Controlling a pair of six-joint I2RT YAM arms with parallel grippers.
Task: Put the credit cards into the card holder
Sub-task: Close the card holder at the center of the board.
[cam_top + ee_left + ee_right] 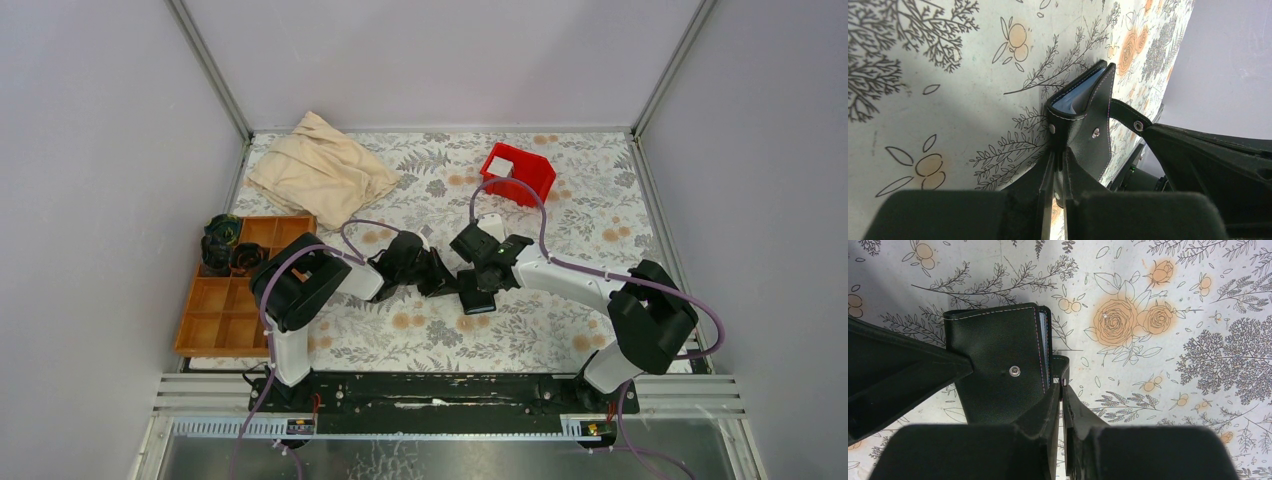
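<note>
The card holder [1083, 117] is held between the two claws, low over the floral table cover [560, 330]. Whether it touches the cover cannot be told. Its black cover is folded almost shut. Thin blue and white edges of the credit cards [1074, 101] show inside the fold, at the end farthest from the left claw [1058, 162].

The left claw is clenched on the near edge of the card holder, one finger on each face with only the leather between them. The clasp tab [1129, 119] juts from the cover toward the right claw [1062, 390]. In the right wrist view that claw's fingers are drawn in to a narrow slit and the tab runs down into it, so the right claw grasps the card holder by its tab. A metal snap stud [1014, 371] sits on the cover face just left of those fingers.

In the top view the claws' tips are apart, with the card holder between them. A red bin [518, 172] lies beyond the right claw, well apart. A crumpled beige cloth [320, 168] lies beyond the left claw. A brown compartment tray [215, 320] lies on the outer side of the left claw, with dark objects [222, 245] in its far compartments
</note>
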